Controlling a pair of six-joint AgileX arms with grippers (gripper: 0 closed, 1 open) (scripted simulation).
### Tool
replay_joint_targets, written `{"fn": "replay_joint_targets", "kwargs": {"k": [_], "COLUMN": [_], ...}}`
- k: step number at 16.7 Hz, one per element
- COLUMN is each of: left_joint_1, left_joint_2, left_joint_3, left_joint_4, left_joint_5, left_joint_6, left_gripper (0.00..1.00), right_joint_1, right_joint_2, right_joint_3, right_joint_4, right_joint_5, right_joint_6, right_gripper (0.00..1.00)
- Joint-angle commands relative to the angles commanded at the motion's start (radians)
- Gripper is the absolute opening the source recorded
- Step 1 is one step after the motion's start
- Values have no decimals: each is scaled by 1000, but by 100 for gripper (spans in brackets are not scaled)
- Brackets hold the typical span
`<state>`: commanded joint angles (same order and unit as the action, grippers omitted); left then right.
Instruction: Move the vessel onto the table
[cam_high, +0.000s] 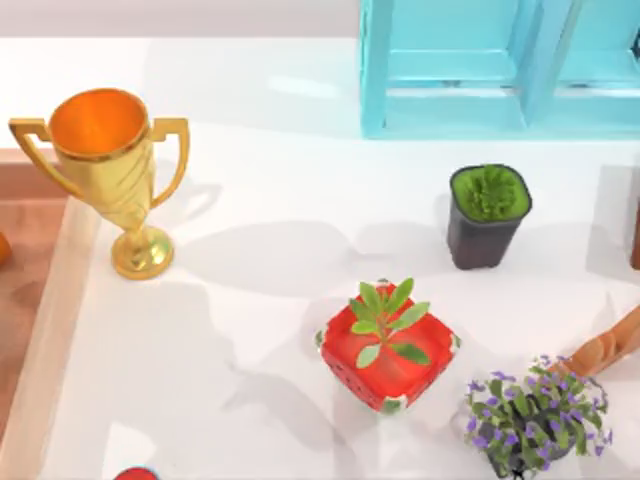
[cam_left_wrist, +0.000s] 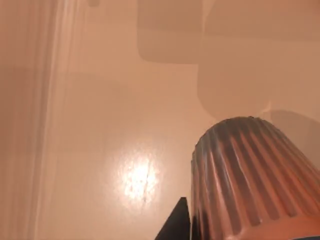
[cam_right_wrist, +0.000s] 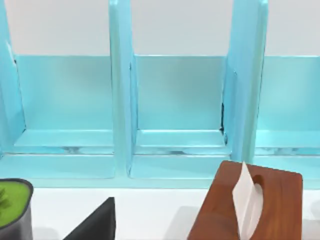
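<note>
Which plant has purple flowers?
The bushy plant near the table's front right corner has purple flowers. The plant in the red pot and the one in the dark square pot are just green.

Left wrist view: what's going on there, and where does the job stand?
The left pincer is right at the ribbed vessel, which sits close under that camera above a glossy surface. Whether it is gripped or set down I can't tell. On the white table stand the trophy, a dark pot, a red pot and flowers. The right pincer idles facing the blue shelf.
</note>
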<state>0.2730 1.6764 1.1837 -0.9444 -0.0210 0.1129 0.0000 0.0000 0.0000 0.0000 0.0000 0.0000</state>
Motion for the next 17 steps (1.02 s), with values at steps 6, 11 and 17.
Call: {"fn": "replay_joint_targets", "kwargs": {"k": [6, 11, 17], "left_joint_1": [-248, -380, -409], "left_joint_2": [-58, -104, -92], "left_joint_3": [95, 125, 127], "left_joint_4": [-245, -364, -366], "left_joint_5": [13, 18, 18], "left_joint_6": [-140, -197, -226], "left_gripper": [0, 0, 0], "right_joint_1": [0, 0, 0], "right_joint_2": [0, 0, 0], "right_joint_3": [0, 0, 0], "right_joint_4": [0, 0, 0], "right_joint_5": [0, 0, 0], "right_joint_6": [0, 0, 0], "right_gripper": [100, 100, 100]}}
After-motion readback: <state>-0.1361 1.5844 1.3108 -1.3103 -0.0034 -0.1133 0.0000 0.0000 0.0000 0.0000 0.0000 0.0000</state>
